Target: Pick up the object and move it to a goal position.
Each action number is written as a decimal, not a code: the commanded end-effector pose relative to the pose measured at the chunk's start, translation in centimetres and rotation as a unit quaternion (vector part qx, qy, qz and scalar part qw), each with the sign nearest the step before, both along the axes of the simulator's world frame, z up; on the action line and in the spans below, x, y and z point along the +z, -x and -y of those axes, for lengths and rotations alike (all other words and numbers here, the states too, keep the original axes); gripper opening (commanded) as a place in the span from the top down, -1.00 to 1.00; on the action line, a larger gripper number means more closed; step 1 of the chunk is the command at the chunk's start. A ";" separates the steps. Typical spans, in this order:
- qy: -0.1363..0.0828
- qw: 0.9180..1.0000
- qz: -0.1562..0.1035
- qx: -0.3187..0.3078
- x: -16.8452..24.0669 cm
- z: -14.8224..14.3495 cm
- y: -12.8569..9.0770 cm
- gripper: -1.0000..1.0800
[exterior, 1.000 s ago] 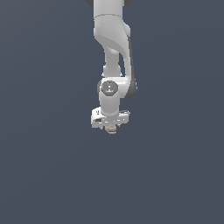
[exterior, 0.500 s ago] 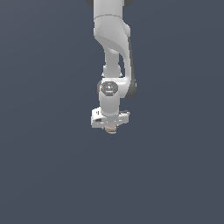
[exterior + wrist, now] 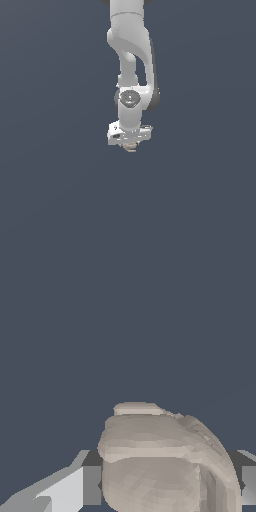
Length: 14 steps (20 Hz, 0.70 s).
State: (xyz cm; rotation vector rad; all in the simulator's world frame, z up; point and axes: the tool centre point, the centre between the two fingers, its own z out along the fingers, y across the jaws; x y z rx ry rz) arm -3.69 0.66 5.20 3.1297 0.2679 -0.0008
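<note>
Arm: the white Panda arm (image 3: 131, 50) comes down from the top edge of the exterior view, wrist pointing down, against a plain dark blue-grey backdrop.
End effector: the end effector (image 3: 130, 146) hangs at the arm's lower end, near the middle of the exterior view; it is clenched on the object, with a finger (image 3: 65, 491) pressed against each side of it in the wrist view.
Object: the object (image 3: 165, 461) is a tan-beige rounded lump with a darker curved groove; it sits between the fingers, filling much of the wrist view. In the exterior view only a small tan bit (image 3: 131, 147) shows beneath the white hand.
Surroundings: a uniform dark surface fills both views; whether the object touches anything below it cannot be told.
</note>
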 end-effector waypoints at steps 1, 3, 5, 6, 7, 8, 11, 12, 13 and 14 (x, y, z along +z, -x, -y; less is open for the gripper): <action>0.000 1.000 0.001 0.001 1.0 -1.5 -0.1 1.00; 0.000 1.000 0.001 0.001 2.0 -3.1 -0.2 1.00; 0.000 1.000 0.000 0.001 3.2 -5.0 -0.4 1.00; 0.000 1.000 0.000 0.001 3.9 -6.0 -0.5 1.00; 0.000 1.000 0.000 0.001 4.6 -7.0 -0.6 1.00; 0.000 1.000 0.000 0.001 5.3 -8.1 -0.6 1.00; 0.000 1.000 0.000 0.001 7.2 -11.0 -0.9 1.00; 0.000 1.000 0.000 0.001 7.8 -11.9 -1.1 1.00; 0.000 1.000 0.000 0.001 8.3 -12.7 -1.2 1.00; 0.000 1.000 0.000 0.001 8.7 -13.4 -1.2 1.00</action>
